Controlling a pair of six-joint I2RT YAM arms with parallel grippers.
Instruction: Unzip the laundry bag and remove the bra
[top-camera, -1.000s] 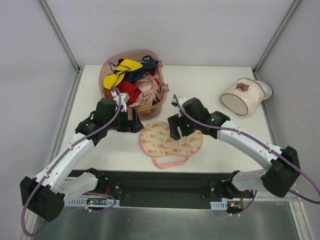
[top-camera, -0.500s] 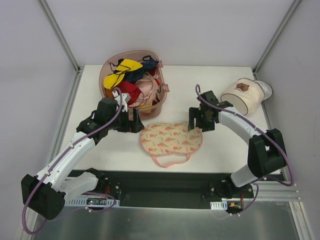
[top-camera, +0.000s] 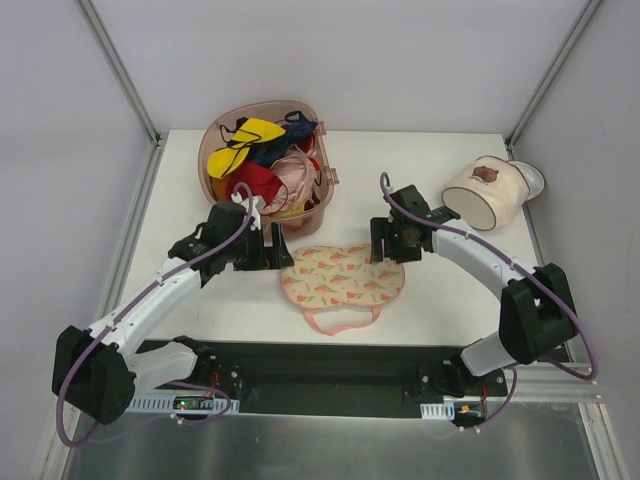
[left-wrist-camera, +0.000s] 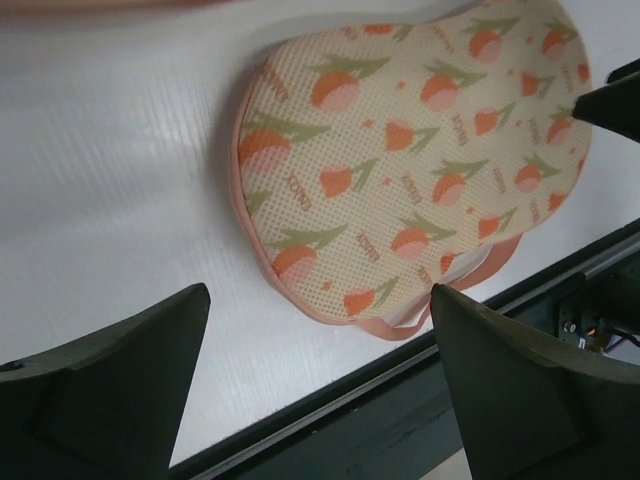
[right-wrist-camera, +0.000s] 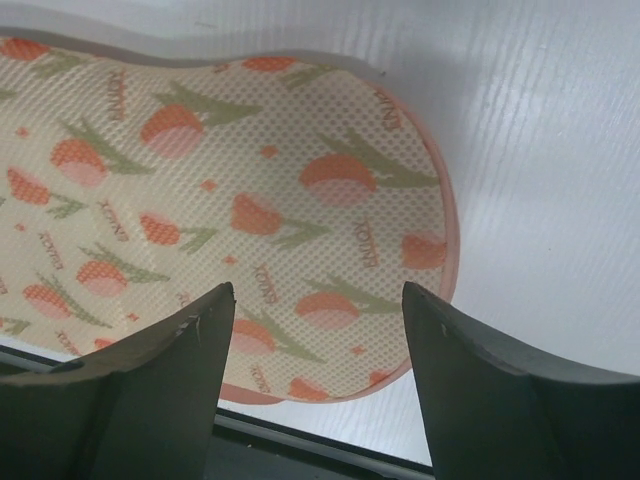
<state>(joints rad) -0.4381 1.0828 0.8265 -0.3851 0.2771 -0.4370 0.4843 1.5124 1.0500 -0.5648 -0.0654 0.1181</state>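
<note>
**Both hands open at the bag's ends, zip not yet worked**

Laundry bag (top-camera: 342, 276) lies flat on table (top-camera: 420, 305), near the front edge, between the two arms. Bra not visible; prob. inside, since the bag looks shut. Zip pull can't be made out in any view.

To do it well: L hand (top-camera: 277, 248) should pin its end w/ flat pressure so the fabric can't slide. R hand (top-camera: 386, 249) then needs to find the pull along the rim and pinch the tab only, not the mesh.

Pose:
- **L hand:** raised, just beside the bag's left end, jaws wide apart, holding nothing.
- **R hand:** tipped down over the right lobe, jaws apart, nothing gripped.

Basket (top-camera: 212, 135) of garments sits behind L arm; cream container (top-camera: 480, 195) well apart, far right.
</note>
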